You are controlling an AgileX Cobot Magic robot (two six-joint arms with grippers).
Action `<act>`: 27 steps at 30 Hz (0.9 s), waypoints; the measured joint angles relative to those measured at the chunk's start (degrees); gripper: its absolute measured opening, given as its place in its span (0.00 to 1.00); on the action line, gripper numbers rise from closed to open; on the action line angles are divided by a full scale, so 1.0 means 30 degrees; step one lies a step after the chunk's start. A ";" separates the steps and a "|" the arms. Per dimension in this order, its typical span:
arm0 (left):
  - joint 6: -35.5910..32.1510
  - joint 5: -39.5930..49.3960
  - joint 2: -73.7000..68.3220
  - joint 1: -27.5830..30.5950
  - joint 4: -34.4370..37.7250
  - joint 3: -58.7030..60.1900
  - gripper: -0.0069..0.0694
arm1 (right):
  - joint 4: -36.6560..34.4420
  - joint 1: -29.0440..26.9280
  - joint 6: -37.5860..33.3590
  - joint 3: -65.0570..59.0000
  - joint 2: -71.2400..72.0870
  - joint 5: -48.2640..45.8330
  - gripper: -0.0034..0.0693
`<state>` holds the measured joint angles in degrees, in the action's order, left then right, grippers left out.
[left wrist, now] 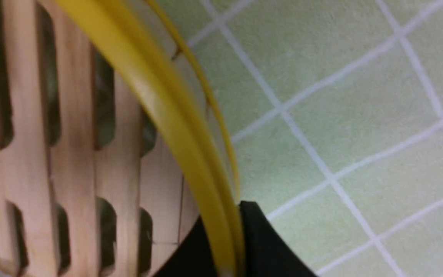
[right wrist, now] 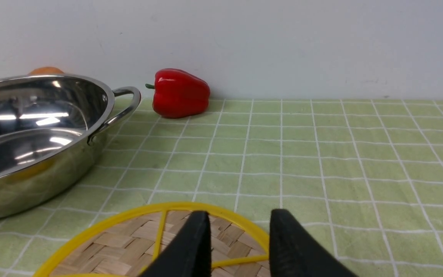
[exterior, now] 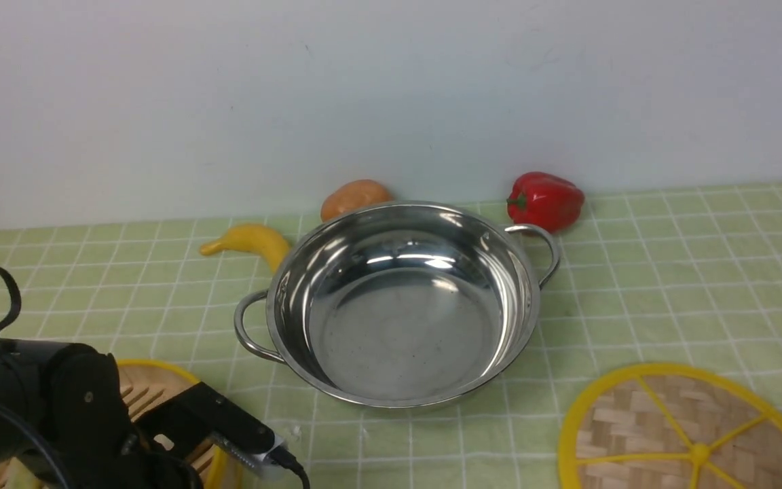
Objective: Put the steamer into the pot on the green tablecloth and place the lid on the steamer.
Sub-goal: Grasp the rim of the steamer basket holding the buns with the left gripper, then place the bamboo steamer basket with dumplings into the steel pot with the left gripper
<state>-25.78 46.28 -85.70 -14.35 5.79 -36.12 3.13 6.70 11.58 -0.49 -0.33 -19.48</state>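
The steel pot [exterior: 401,305] stands empty in the middle of the green tablecloth [exterior: 669,272]. The steamer [exterior: 150,387] sits on the cloth at the front left, mostly hidden by my left arm [exterior: 45,414]. In the left wrist view my left gripper [left wrist: 223,221] is shut on the steamer's yellow rim [left wrist: 167,111], one finger inside the wall and one outside. The lid [exterior: 693,435] lies flat at the front right. My right gripper [right wrist: 240,214] is open and empty, hovering short of the lid's far rim [right wrist: 129,215]; it does not show in the front view.
A red bell pepper [exterior: 546,200], an orange potato-like vegetable [exterior: 354,197] and a yellow banana [exterior: 248,241] lie behind the pot by the white wall. The pot's looped handles [exterior: 248,333] stick out at the left front and right back.
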 joint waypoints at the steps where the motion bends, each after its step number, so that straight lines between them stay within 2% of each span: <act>1: -0.0094 0.0313 0.0000 0.0000 -0.0212 -0.0245 0.12 | 0.0000 0.0000 0.0000 0.0000 0.0000 0.0000 0.38; 5: -0.0822 0.2948 -0.0016 0.0000 -0.1101 -0.2152 0.12 | 0.0000 0.0000 0.0000 0.0000 0.0000 0.0000 0.38; 8: -0.1679 0.6037 0.0070 0.0000 -0.2701 -0.5723 0.12 | 0.0000 0.0000 0.0000 0.0000 0.0000 0.0000 0.38; 14: -0.2581 0.7563 0.0147 -0.0094 -0.3944 -1.1217 0.12 | 0.0000 0.0000 0.0000 0.0000 0.0000 0.0000 0.38; 16: -0.3698 0.7893 -0.0080 -0.0691 -0.4169 -1.3614 0.12 | 0.0000 0.0000 0.0000 0.0000 0.0000 0.0000 0.38; 19: -0.4824 0.8041 -0.0586 -0.1472 -0.4289 -1.4953 0.12 | 0.0000 0.0000 0.0000 0.0000 0.0000 0.0000 0.38; 20: -0.5772 0.8039 -0.1161 -0.2270 -0.4271 -1.5670 0.12 | 0.0000 0.0000 0.0000 0.0000 0.0000 0.0000 0.38; 27: -0.9790 0.7145 -0.4358 -0.5913 -0.4124 -1.6270 0.12 | 0.0000 0.0000 0.0000 0.0000 0.0000 0.0000 0.38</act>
<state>-55.15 67.72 -98.77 -32.09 -6.58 -84.93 3.13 6.70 11.58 -0.49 -0.33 -19.48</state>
